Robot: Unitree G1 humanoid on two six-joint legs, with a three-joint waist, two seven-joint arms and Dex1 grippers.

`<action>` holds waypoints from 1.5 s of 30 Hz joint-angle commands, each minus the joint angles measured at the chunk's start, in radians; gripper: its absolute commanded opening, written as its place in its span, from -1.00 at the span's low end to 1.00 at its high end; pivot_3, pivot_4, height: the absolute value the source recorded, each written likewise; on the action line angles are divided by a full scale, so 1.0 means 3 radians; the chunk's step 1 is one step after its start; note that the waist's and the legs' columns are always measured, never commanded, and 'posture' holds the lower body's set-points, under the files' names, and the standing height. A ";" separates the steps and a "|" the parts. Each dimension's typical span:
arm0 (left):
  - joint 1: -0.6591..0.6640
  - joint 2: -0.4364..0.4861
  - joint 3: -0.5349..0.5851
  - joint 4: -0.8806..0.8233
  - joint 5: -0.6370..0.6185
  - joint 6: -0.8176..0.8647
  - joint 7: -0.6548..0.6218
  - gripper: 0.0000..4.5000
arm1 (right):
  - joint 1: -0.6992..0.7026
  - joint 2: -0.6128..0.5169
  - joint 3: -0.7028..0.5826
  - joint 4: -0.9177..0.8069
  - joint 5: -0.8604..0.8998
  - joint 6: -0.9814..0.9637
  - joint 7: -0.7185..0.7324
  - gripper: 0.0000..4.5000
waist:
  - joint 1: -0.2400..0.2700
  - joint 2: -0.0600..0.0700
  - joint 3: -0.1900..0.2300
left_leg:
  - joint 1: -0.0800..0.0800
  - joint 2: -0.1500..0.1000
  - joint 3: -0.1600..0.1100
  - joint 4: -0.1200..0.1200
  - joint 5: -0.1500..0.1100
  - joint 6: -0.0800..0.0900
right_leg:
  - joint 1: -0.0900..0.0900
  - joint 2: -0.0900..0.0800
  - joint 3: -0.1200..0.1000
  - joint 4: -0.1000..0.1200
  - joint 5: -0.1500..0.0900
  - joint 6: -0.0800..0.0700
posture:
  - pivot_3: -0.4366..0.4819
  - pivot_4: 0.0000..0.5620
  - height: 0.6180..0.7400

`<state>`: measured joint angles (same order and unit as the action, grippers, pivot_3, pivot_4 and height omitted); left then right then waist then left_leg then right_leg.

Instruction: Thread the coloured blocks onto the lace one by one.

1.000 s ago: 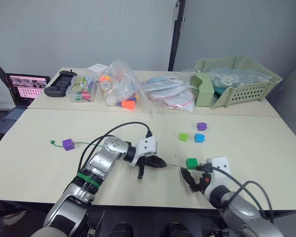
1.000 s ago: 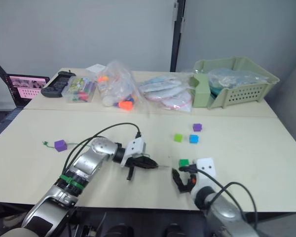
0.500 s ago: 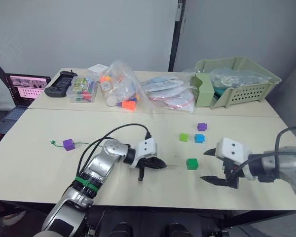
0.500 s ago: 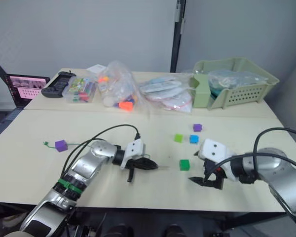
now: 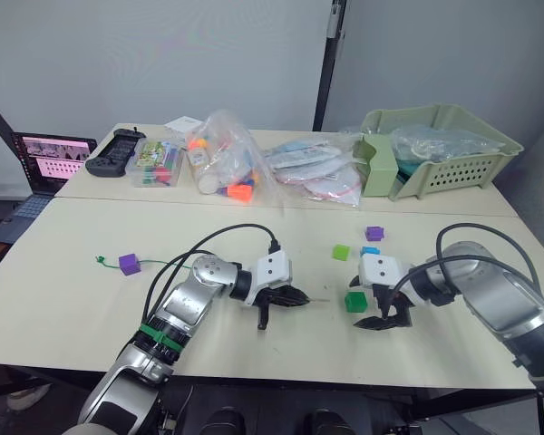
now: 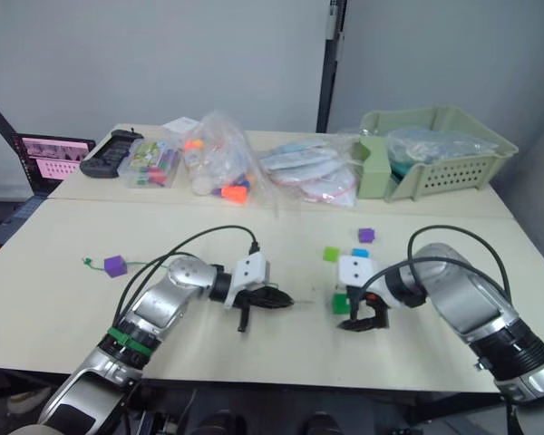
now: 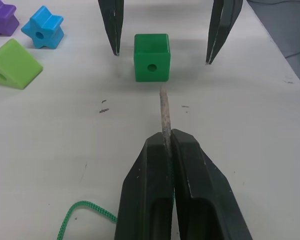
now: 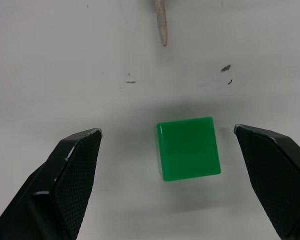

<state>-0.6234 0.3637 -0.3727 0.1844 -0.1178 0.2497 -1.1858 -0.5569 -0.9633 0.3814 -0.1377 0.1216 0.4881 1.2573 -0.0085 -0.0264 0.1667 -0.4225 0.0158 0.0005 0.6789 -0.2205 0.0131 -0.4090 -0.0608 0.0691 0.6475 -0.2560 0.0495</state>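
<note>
Dark green, the cube (image 5: 354, 302) you are working on sits on the table (image 5: 72, 299) near its front edge, a little right of the middle, with its hole facing the tan tip of the lace (image 7: 164, 114). The tip points at that hole but stops just short of it, not touching the cube.

Your left gripper (image 5: 295, 297) is clamped on the lace right behind the tip, as it was a second ago, and it has barely shifted. From there the green cord runs back toward the table's left edge, where a purple block (image 5: 128, 264) is already strung on it near the knot.

The big change is your right gripper (image 5: 377, 306). A second ago it was low at the front edge, right of the cube; half a second ago it was out to the right, well apart from the cube. It has since swung back in, and its fingers (image 8: 70, 175) stand wide apart on either side of the cube, touching nothing.

The cube itself has not moved. Behind it, toward the middle of the table, the light green block (image 5: 341, 252), the blue block (image 7: 42, 32) and the second purple block (image 5: 374, 233) lie where they were.
</note>
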 commanded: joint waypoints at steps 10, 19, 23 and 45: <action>-0.0025 -0.0046 -0.0023 -0.0122 -0.0005 0.0027 0.0040 -1.00 | -0.0056 0.0170 -0.0077 0.0148 -0.0229 -0.0072 -0.0073 -0.30 | -0.0005 0.0000 0.0000 | 0.0000 0.0000 0.0000 0.0000 0.0000 0.0000 | 0.0000 0.0000 0.0000 0.0001 0.0000 0.0000 | -0.05 -0.47 0.95; -0.0104 -0.0136 -0.0133 -0.0012 0.0078 0.0041 0.0064 -1.00 | -0.0014 0.0178 -0.0141 -0.0113 -0.0160 0.0136 -0.0037 -0.48 | -0.0011 0.0000 0.0000 | 0.0002 0.0000 0.0000 0.0000 0.0000 0.0000 | 0.0000 0.0001 0.0000 0.0002 0.0000 0.0000 | -0.05 -0.47 0.95; -0.0136 -0.0196 -0.0186 0.0044 0.0135 0.0061 0.0092 -1.00 | 0.0023 0.0217 -0.0142 -0.0251 -0.0125 0.0270 -0.0072 -0.48 | -0.0006 0.0000 0.0000 | 0.0001 0.0000 -0.0001 0.0000 0.0000 0.0000 | 0.0000 0.0001 0.0000 0.0001 0.0000 0.0000 | -0.05 -0.47 0.95; -0.0213 -0.0407 -0.0253 0.0229 0.0200 0.0032 0.0104 -1.00 | 0.0100 0.0284 -0.0129 -0.0408 -0.0135 0.0416 -0.0138 -0.48 | -0.0007 0.0000 0.0000 | 0.0000 -0.0001 0.0000 0.0001 0.0000 0.0000 | 0.0000 0.0001 0.0000 0.0001 0.0000 0.0000 | -0.05 -0.47 0.95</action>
<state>-0.6644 0.2513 -0.4433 0.2573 -0.0554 0.2663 -1.1515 -0.5290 -0.8759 0.3732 -0.2323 0.0635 0.6093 1.2202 -0.0106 -0.0263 0.1667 -0.4224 0.0155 0.0005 0.6792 -0.2205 0.0131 -0.4090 -0.0607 0.0691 0.6479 -0.2560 0.0495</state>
